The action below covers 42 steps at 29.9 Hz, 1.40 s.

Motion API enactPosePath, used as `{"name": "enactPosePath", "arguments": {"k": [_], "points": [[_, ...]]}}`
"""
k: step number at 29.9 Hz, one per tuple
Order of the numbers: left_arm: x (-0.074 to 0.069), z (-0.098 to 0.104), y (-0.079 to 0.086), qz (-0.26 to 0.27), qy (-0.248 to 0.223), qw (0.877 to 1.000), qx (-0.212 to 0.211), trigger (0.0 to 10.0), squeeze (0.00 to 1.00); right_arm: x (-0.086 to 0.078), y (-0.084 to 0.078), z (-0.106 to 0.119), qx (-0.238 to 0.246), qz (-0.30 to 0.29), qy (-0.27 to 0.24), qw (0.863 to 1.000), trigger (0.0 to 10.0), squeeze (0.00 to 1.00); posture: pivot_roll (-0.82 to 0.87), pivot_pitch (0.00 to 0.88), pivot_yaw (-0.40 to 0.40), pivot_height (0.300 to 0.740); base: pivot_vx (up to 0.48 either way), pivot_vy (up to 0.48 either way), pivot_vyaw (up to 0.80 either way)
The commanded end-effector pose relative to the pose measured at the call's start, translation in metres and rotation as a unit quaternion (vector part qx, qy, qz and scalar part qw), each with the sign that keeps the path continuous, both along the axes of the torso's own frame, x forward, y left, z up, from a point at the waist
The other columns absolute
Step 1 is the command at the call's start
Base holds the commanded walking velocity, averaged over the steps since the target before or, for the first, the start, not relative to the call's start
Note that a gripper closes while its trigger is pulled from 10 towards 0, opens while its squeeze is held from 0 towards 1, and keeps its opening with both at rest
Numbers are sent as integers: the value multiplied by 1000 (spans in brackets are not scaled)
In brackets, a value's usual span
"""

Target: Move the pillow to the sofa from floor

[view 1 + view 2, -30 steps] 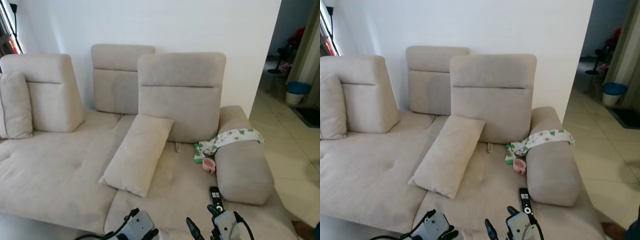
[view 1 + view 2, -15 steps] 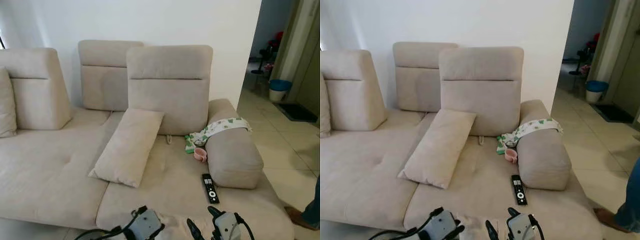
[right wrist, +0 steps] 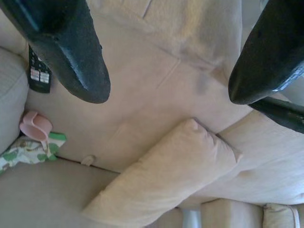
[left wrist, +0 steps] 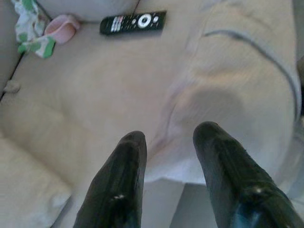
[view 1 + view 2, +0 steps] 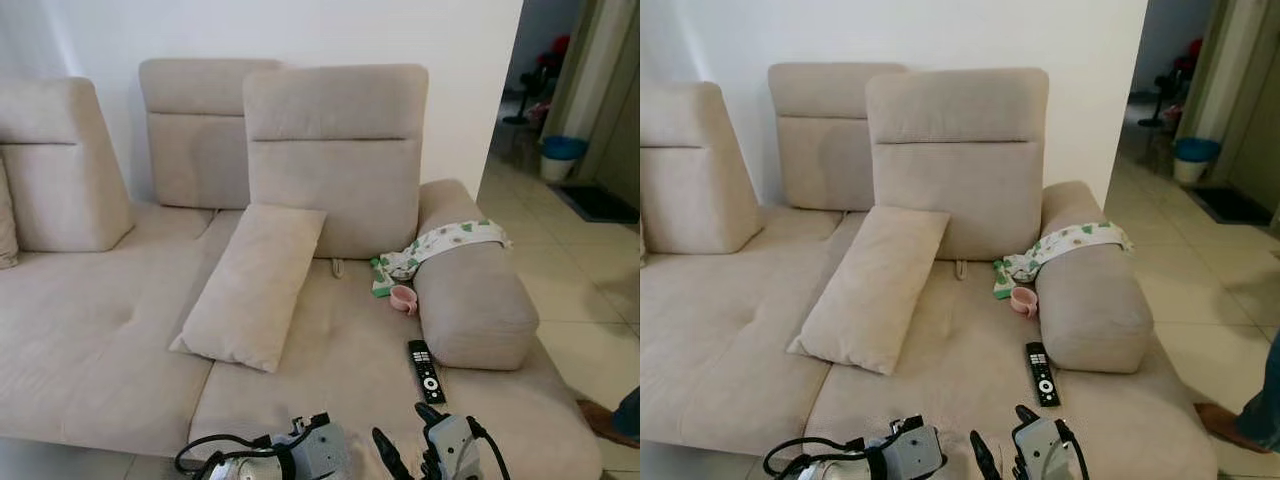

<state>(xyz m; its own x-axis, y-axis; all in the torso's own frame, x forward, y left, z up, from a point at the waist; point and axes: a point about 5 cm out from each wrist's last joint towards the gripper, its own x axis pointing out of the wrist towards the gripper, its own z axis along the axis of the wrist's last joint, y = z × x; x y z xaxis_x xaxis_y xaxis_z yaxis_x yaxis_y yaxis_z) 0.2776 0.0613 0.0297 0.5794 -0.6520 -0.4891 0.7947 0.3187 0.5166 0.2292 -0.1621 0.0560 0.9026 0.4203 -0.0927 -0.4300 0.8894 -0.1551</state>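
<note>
Your head cameras look down on a beige sofa (image 5: 100,340) set against a white wall. The pillow (image 5: 252,284) lies on the sofa seat, its upper end leaning against the nearer back cushion (image 5: 337,155) and its lower end resting across the seam between the two seat sections. To its right, near the sofa's armrest (image 5: 472,305), you have a pink cup (image 5: 403,298) touching a green-and-white patterned cloth (image 5: 440,245) that drapes over the armrest top. A black remote (image 5: 425,370) lies on the seat just beside the armrest's front end. Your left gripper (image 4: 168,180) hangs low over the front edge of the seat, fingers (image 4: 118,185) spread with a clear gap between them, holding nothing; its wrist camera looks across the seat toward the remote and cup. Your right gripper (image 3: 166,90) sits beside it at the seat's front, fingers (image 3: 71,52) spread wide, empty, with the pillow in its wrist view between and beyond the tips. At the far right, on the tiled floor (image 5: 590,290), you see a person's foot (image 5: 600,418). A blue bin (image 5: 565,155) stands in the hallway beyond.
</note>
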Motion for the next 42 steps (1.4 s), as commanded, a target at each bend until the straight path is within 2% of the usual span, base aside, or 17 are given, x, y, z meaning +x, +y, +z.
{"name": "enactPosePath", "arguments": {"k": [1,2,5,13,15,16,19,22,24,27,29,30,31,33,40,42], "points": [[-1,-7,5,2,4,1000,31,10000,0,-2,0,-3,3,-5,8,1000,10000,0,-102,0,84,615,0,0,0],[4,-9,9,13,7,998,55,10000,0,-2,1,-3,4,-7,8,1000,10000,0,-101,0,87,615,0,0,0],[6,-10,11,18,11,997,71,10000,0,-2,1,-3,6,-6,11,1000,10000,0,-100,0,87,615,0,0,0],[8,-10,0,17,6,998,66,10000,0,-7,2,-12,-4,9,48,999,10000,0,-94,0,87,615,0,0,0],[6,-11,-3,13,10,998,65,10000,0,-9,1,-16,-11,12,61,998,10000,0,-95,0,88,615,0,0,0],[0,-13,-11,-11,16,998,68,10000,0,-13,-4,-21,-26,15,79,996,10000,0,-99,0,89,615,0,0,0],[-3,-15,-16,-25,14,997,73,10000,0,-14,-6,-22,-30,12,83,996,10000,0,-98,0,89,615,0,0,0],[-3,-15,-17,-28,12,997,77,10000,0,-14,-7,-21,-30,11,82,996,10000,0,-98,0,89,615,0,0,0],[-6,-19,-18,-38,13,994,102,10000,0,-15,-6,-19,-27,8,79,996,10000,0,-96,0,92,615,0,0,0],[-6,-20,-17,-40,12,992,115,10000,8,-16,-4,-17,-25,8,77,997,10000,0,-93,0,93,615,0,0,0],[-6,-21,-17,-34,3,992,123,10000,525,-20,1,-13,-19,9,76,997,10000,0,-88,0,97,615,0,0,0],[-6,-21,-17,-34,3,992,123,10000,525,-20,1,-13,-19,9,76,997,10000,0,-88,0,97,615,0,0,0],[-4,-19,-18,-28,-3,992,120,10000,580,-23,3,-13,-17,10,77,997,10000,0,-84,0,97,615,0,0,0],[-3,-16,-20,-25,-7,993,117,10000,584,-25,5,-12,-15,12,78,997,10000,0,-76,0,97,615,0,0,0],[-3,-16,-20,-25,-7,993,117,10000,584,-25,5,-12,-15,12,78,997,10000,0,-76,0,97,615,0,0,0],[-2,-15,-22,-25,-13,992,120,10000,549,-27,7,-12,-13,14,82,996,10000,0,-71,0,97,615,0,0,0]]}}
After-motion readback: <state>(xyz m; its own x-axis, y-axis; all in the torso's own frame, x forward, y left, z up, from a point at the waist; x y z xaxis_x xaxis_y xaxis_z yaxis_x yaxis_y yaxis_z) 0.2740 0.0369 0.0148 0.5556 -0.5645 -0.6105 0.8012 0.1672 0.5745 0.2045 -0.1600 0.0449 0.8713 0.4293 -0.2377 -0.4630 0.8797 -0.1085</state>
